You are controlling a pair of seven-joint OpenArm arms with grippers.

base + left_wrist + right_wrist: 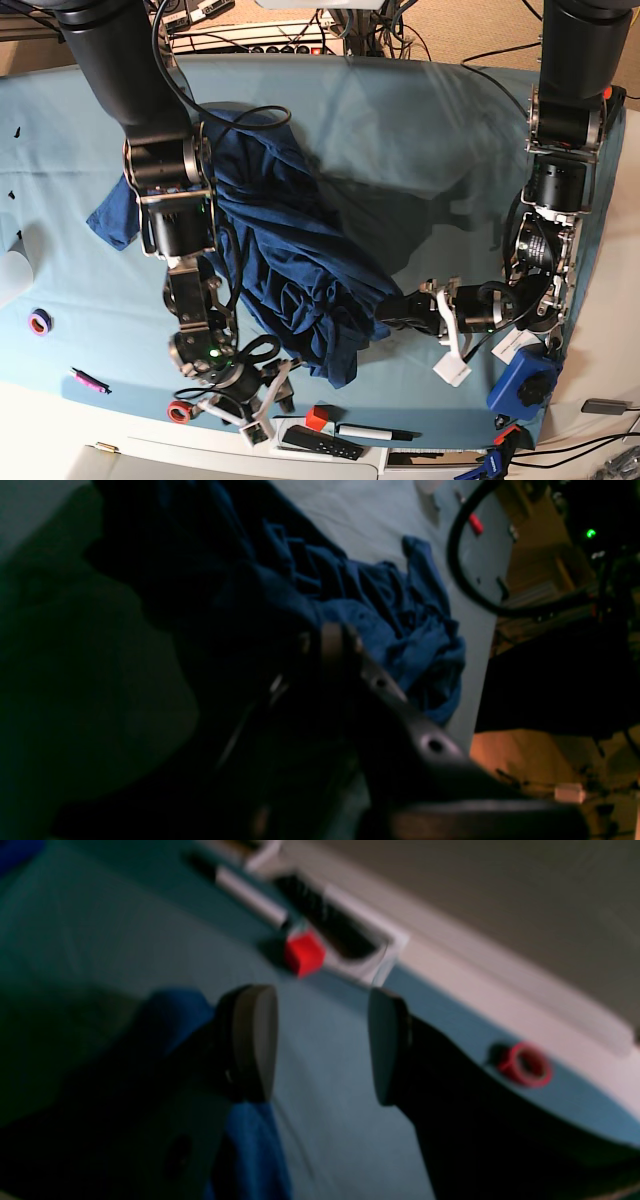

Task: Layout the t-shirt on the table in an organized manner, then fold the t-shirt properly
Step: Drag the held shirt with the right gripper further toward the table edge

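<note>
The dark navy t-shirt [290, 250] lies crumpled across the middle of the teal table [430, 130], with a sleeve poking out at the left [113, 218]. My left gripper [392, 311] is shut on the shirt's right edge, well above the table. In the left wrist view the cloth [395, 615] bunches beyond the dark finger [340, 640]. My right gripper [262, 395] hovers open near the table's front edge, just past the shirt's lower hem. Its pads [252, 1040] stand wide apart with only bare cloth between them, and blue fabric [255, 1150] shows beneath the left finger.
Along the front edge lie a red cube [317, 417], a black remote [320, 442], a marker [370, 432] and a red tape ring [180, 411]. A purple ring [39, 322] and a pink pen [88, 380] sit at the left. A black cable [465, 575] loops near the shirt.
</note>
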